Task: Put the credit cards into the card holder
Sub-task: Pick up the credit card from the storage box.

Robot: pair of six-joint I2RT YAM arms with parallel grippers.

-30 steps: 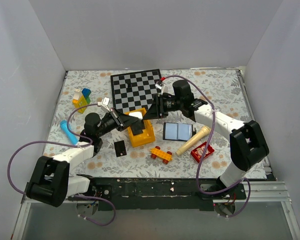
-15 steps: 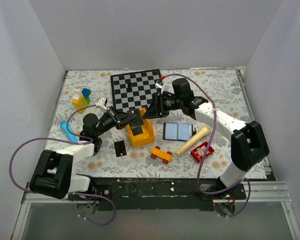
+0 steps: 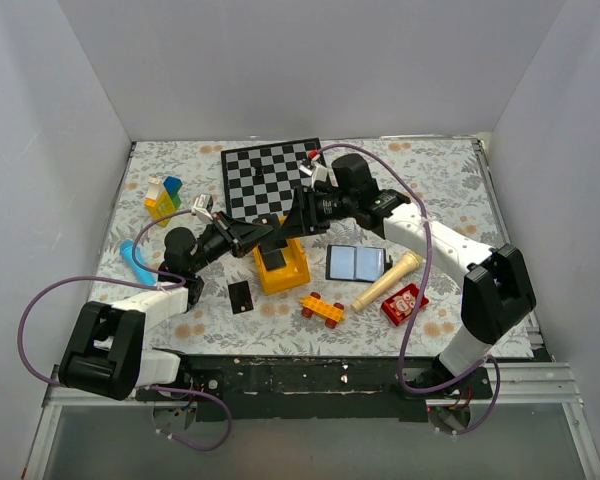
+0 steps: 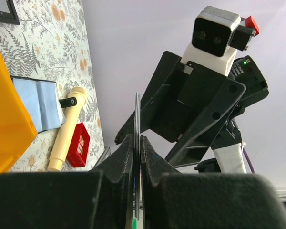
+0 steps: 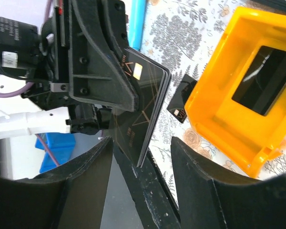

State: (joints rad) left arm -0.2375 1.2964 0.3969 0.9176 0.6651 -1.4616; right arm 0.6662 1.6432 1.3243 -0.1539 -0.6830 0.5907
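My left gripper (image 4: 137,143) is shut on a thin stack of black credit cards (image 5: 144,107), held on edge above the yellow bin. In the left wrist view the cards (image 4: 137,112) stick up edge-on from between the fingers. My right gripper (image 5: 140,143) faces it, open, and the stack's free corner lies between its fingers with a gap on each side. From above, the two grippers (image 3: 265,232) (image 3: 296,221) meet nose to nose. Another black card (image 3: 240,295) lies flat on the cloth. The card holder (image 3: 355,262) lies open, blue-grey side up, right of the bin.
The yellow bin (image 3: 282,270) under the grippers holds a black flat thing (image 5: 264,78). A chessboard (image 3: 270,180) lies behind. A wooden handle (image 3: 385,282), a red box (image 3: 404,303) and a yellow-red brick toy (image 3: 322,308) lie near the card holder. Coloured blocks (image 3: 163,197) and a blue piece (image 3: 135,262) lie at left.
My right gripper has opened wider and slid left, up to the cards. My left gripper has turned the cards a little.
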